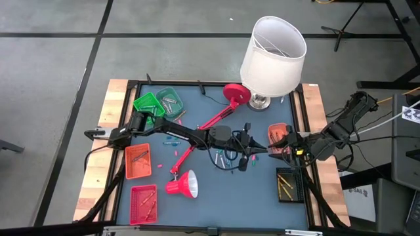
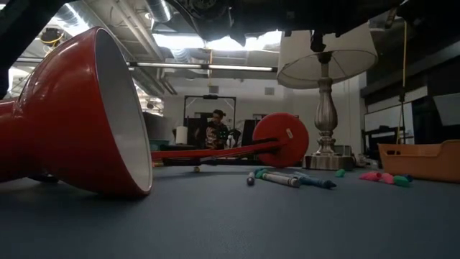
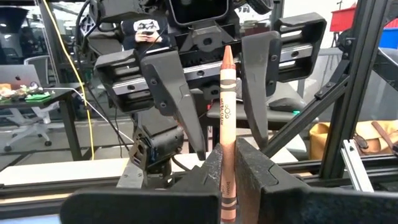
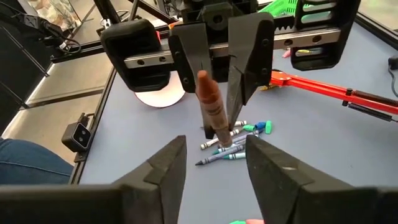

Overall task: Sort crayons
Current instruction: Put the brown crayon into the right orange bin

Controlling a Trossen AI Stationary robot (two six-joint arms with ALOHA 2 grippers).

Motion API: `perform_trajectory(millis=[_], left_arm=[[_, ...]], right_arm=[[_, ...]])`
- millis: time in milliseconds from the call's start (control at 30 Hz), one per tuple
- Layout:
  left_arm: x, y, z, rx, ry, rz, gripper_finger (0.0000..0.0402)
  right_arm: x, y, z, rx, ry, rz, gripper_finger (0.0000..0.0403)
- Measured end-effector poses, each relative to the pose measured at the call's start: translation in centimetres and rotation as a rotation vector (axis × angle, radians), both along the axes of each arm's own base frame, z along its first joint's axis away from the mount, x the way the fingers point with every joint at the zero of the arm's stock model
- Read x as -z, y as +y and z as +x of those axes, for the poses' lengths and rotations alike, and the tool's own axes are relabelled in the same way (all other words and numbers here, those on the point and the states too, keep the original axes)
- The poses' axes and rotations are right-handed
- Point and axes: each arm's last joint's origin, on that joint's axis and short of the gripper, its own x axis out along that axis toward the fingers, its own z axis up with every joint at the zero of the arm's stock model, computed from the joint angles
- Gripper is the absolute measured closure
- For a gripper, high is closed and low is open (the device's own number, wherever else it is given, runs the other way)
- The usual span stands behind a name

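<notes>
On the far left of the blue matte table (image 1: 197, 196), a green mesh basket (image 1: 148, 103) sat by another green basket (image 1: 169, 98), with two flat orange-red ribbed trays (image 1: 138, 161) lower down. And there was the left arm, stretched across the middle, its left gripper (image 1: 244, 145) pinched tight on a brown crayon (image 3: 227, 124)! The wrist view showed that paper-wrapped stick upright, its waxy tip high, the dark matte fingers (image 3: 249, 168) squeezing its lower part.

A glossy red desk lamp (image 1: 197, 141) lay toppled across the centre, its smooth cone shade (image 2: 79, 115) huge in the low view, white inside, and its round base (image 2: 282, 140) standing on edge. Beside it, loose crayons (image 1: 226, 159) lay scattered on the mat: grey-wrapped sticks with teal ends, plus pink and green stubs (image 2: 384, 177) farther on.

At the back stood a table lamp with a white fabric drum shade (image 1: 273, 47) on a turned metal stem (image 2: 325, 108).

Now the right side: the right gripper (image 4: 214, 155) met the left one nose to nose, its two wedge-shaped fingers spread apart on either side of the brown crayon, not touching it. Below it an orange tray (image 1: 279, 133) sat near the table's edge, and a black tray (image 1: 287, 185) held yellowish sticks. A person (image 2: 214, 131) sat far off in the room behind.
</notes>
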Motion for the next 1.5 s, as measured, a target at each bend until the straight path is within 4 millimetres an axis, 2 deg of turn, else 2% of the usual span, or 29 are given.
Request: perform_trajectory(millis=[733, 1067, 1500], left_arm=[[0.0, -0.4, 0.0, 0.007, 0.0, 0.0, 0.0395], [0.0, -0.2, 0.0, -0.024, 0.0, -0.001, 0.0395], [0.2, -0.4, 0.0, -0.025, 0.011, 0.006, 0.0395]], right_arm=[[-0.9, 0.2, 0.5, -0.009, -0.114, -0.15, 0.0242], [-0.2, 1.1, 1.4, -0.03, -0.071, -0.207, 0.0243], [-0.1, 1.4, 1.8, -0.023, -0.082, -0.207, 0.0339]])
